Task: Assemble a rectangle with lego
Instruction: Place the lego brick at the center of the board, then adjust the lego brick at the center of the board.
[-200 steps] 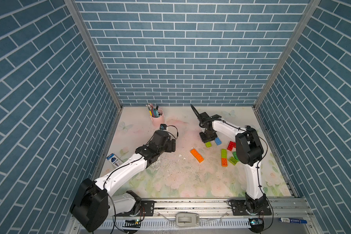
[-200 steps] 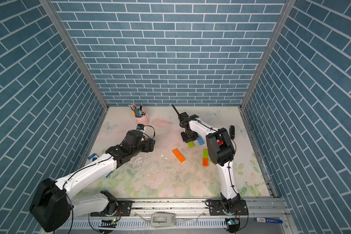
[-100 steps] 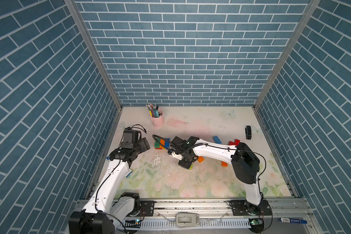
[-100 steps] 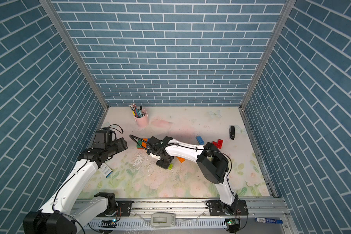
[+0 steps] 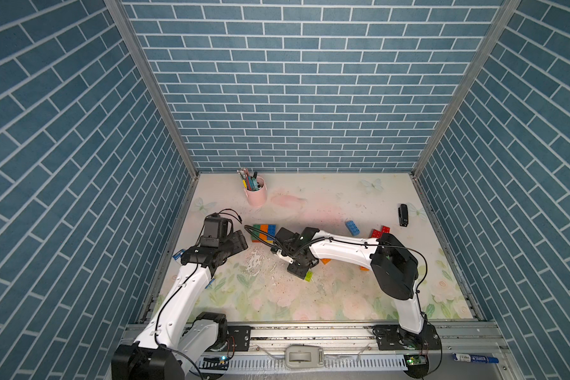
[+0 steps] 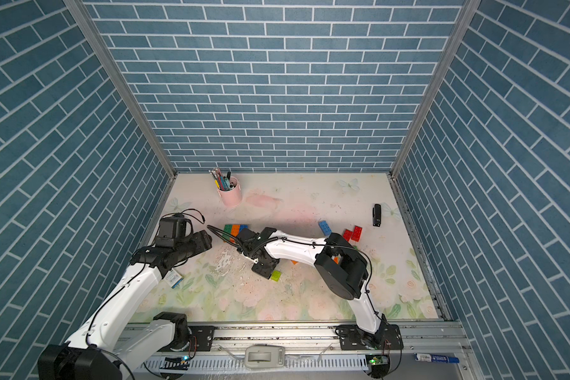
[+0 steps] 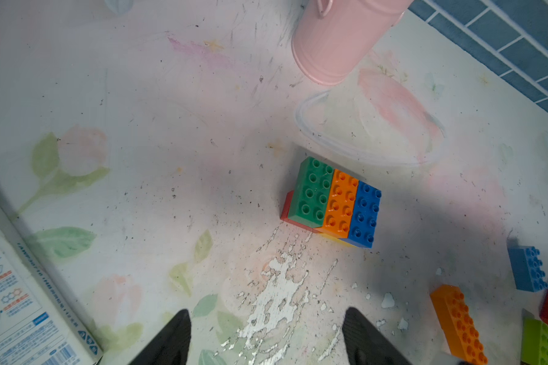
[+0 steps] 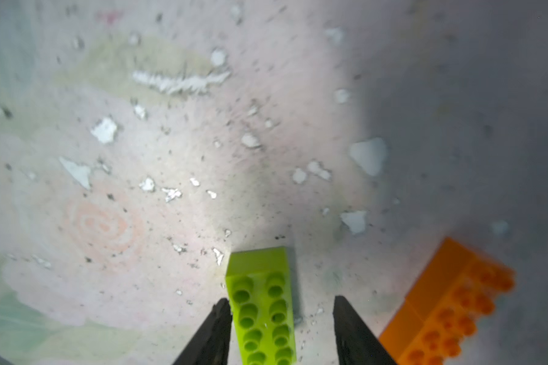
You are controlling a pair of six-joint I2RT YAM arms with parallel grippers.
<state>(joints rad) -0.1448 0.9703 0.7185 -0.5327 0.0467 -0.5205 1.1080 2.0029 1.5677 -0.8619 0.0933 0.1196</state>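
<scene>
Inside the spread right hand (image 8: 280, 300) lies a lime brick (image 8: 263, 303), seemingly loose; left hand (image 7: 266, 313) spread too.

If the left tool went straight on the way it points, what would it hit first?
Probably the joined green, orange and blue brick block, which sits slightly off its line; depth is unclear.

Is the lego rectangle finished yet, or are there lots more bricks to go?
Started, not finished. Done: green, orange and blue studded plastic bricks sit joined in one block. In hand: the right hand stands open around a lime plastic brick on the table. Left: the loose blue brick, red bricks and orange brick.
</scene>
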